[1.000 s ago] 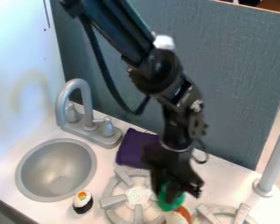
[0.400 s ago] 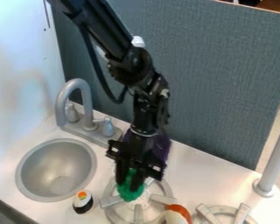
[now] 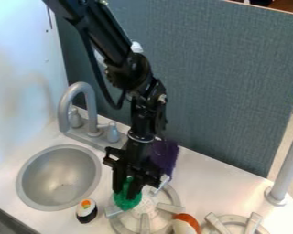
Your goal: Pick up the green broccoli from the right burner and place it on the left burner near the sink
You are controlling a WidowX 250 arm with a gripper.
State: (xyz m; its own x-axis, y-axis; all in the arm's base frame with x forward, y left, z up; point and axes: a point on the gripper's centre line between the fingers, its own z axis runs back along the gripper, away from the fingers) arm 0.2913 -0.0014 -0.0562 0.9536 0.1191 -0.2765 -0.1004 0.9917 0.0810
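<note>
The black gripper (image 3: 126, 187) hangs over the left edge of the left stove burner (image 3: 169, 197), its fingers shut on a green, bumpy object (image 3: 127, 199). Behind the gripper, a purple cloth (image 3: 165, 157) lies on the counter, partly hidden by the arm. To the left of the held object sits a sushi piece (image 3: 86, 210) with an orange top and black base. An orange-and-white object (image 3: 186, 224) lies at the burner's right side, near the bottom edge.
A round grey sink (image 3: 59, 178) is at the left, with a grey faucet (image 3: 79, 107) behind it. A second burner (image 3: 233, 225) sits at the bottom right, and a grey post (image 3: 286, 169) stands at the right edge. A blue-grey panel (image 3: 235, 87) borders the back.
The gripper has moved left across the burner with the green object between its fingers. The orange-and-white object and more of the burner have come into view.
</note>
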